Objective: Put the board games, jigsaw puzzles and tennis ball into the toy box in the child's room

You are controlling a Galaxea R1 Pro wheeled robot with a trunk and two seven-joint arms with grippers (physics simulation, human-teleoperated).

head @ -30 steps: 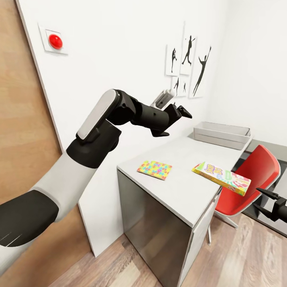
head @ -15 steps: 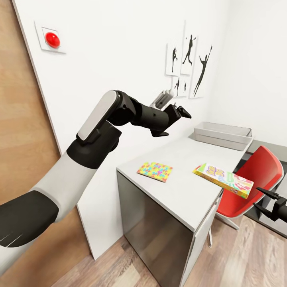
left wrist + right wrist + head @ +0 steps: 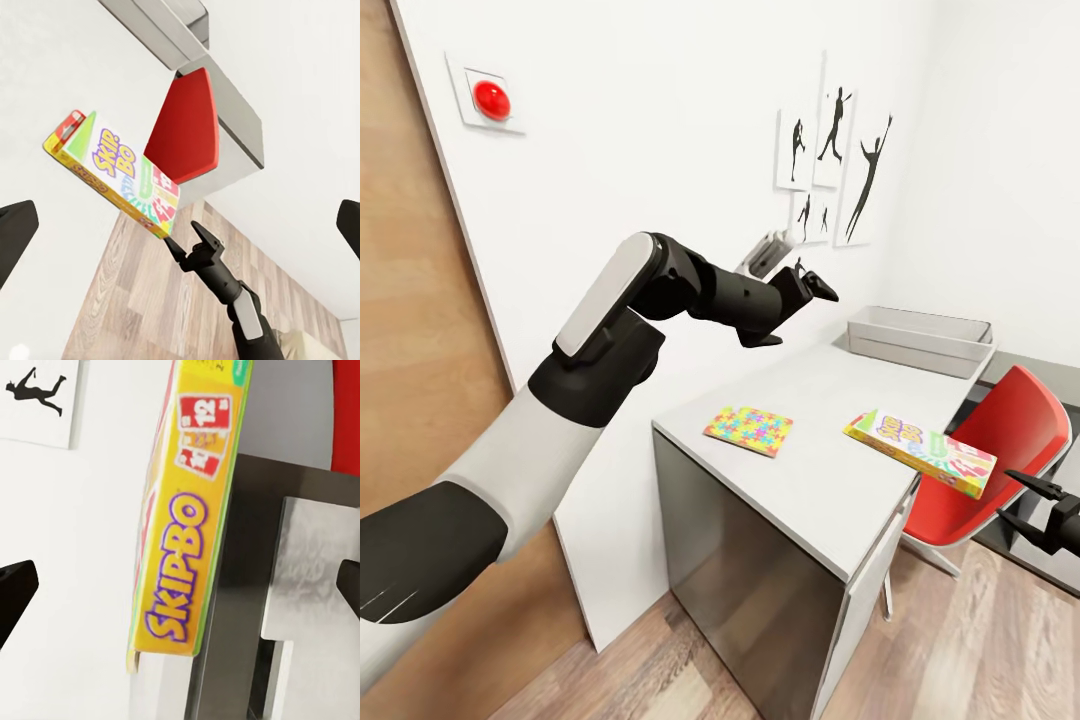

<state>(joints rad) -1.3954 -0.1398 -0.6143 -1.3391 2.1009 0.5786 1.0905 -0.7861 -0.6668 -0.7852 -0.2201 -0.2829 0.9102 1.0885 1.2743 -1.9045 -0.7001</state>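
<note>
A multicoloured jigsaw puzzle [image 3: 749, 429] lies flat on the table [image 3: 815, 500] near its left end. A yellow board game [image 3: 920, 452] rests at the table's right edge and overhangs it; it also appears as the board game [image 3: 112, 172] and, edge-on, as the board game [image 3: 191, 525]. The grey toy box [image 3: 918, 340] stands at the table's far end. My left gripper [image 3: 808, 283] is raised above the table near the wall, open and empty. My right gripper [image 3: 1032, 508] is open and low beside the table, just short of the board game.
A red chair [image 3: 1000, 440] is tucked against the table's right side, between the board game and my right gripper. A white wall with black silhouette pictures [image 3: 835, 150] runs along the table's left. A wooden door [image 3: 410, 330] is at left, with wood-plank floor [image 3: 980, 640] below.
The whole view shifted slightly. My left arm sank a little and its gripper stayed in much the same place. The puzzle, board game and right gripper have stayed put.
</note>
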